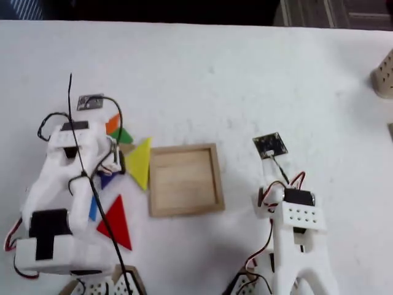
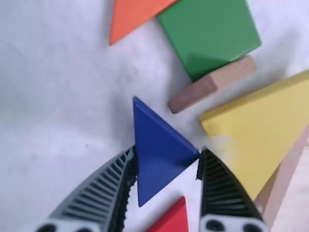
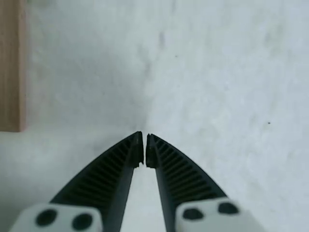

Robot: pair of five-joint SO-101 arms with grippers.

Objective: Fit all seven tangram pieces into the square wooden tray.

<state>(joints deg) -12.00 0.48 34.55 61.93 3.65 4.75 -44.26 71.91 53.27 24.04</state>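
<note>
The square wooden tray (image 1: 184,180) lies mid-table with nothing in it. Left of it lie a yellow triangle (image 1: 140,163), a red triangle (image 1: 115,221), an orange piece (image 1: 112,123), a green piece (image 1: 123,135) and a light blue piece (image 1: 93,209). My left gripper (image 2: 167,153) is low over this cluster, its fingers pressed against both sides of a blue triangle (image 2: 157,154) lying on the table. Close by are the green piece (image 2: 207,31), a tan wooden piece (image 2: 212,84), the yellow triangle (image 2: 263,130) and the red tip (image 2: 170,220). My right gripper (image 3: 145,137) is shut and empty over bare table, right of the tray edge (image 3: 12,63).
The right arm's body (image 1: 295,215) stands at the front right, the left arm's base (image 1: 46,236) at the front left, with loose cables around both. A perforated tan object (image 1: 384,77) sits at the far right edge. The tabletop is white.
</note>
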